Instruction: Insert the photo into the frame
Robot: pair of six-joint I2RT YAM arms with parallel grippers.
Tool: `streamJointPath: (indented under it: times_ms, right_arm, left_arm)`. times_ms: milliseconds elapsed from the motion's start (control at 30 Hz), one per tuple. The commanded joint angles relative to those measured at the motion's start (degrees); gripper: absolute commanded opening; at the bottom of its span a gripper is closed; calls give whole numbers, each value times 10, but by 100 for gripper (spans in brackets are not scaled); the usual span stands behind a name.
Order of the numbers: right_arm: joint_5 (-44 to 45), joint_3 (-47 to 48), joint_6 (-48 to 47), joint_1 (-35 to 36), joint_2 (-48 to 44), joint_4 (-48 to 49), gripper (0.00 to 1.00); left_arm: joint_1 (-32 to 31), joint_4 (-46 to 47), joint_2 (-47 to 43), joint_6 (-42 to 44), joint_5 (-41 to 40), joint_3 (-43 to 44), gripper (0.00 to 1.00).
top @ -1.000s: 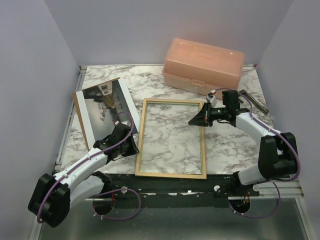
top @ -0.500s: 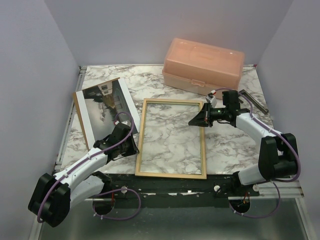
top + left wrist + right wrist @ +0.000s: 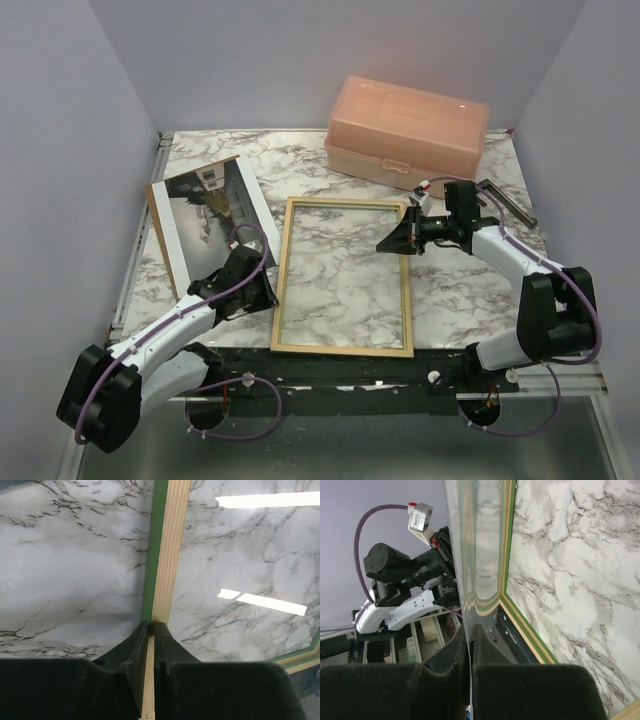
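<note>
The frame (image 3: 341,350) lies flat mid-table with its pale wood back up; its green face shows along the rail's edge (image 3: 167,555). My left gripper (image 3: 268,292) is shut on the frame's left rail, which runs between the fingertips in the left wrist view (image 3: 151,625). The photo (image 3: 210,215), grey and misty, lies face up at the left on a brown backing panel (image 3: 153,210). My right gripper (image 3: 383,243) hovers by the frame's right rail near its far corner, shut (image 3: 469,627) on the edge of a clear reflective pane (image 3: 480,555) held up at a slant over the frame.
A peach plastic box (image 3: 405,130) stands at the back right, just behind the right arm. A dark bar (image 3: 510,203) lies near the right edge. Grey walls close in the table on the left, back and right.
</note>
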Motion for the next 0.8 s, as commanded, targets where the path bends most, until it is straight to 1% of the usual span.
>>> streamJointPath:
  times_ms: [0, 200, 500, 767]
  right_arm:
    - [-42, -7, 6, 4, -21, -18, 1]
    - [-47, -13, -3, 4, -27, -26, 1]
    - [-50, 5, -22, 4, 14, -23, 1]
    - [-45, 1, -25, 4, 20, -21, 0]
  left_arm:
    - [3, -9, 14, 13, -8, -3, 12]
    - [3, -9, 16, 13, -9, -3, 11]
    - [3, -9, 16, 13, -8, -3, 11]
    - [3, -9, 16, 13, -8, -4, 11]
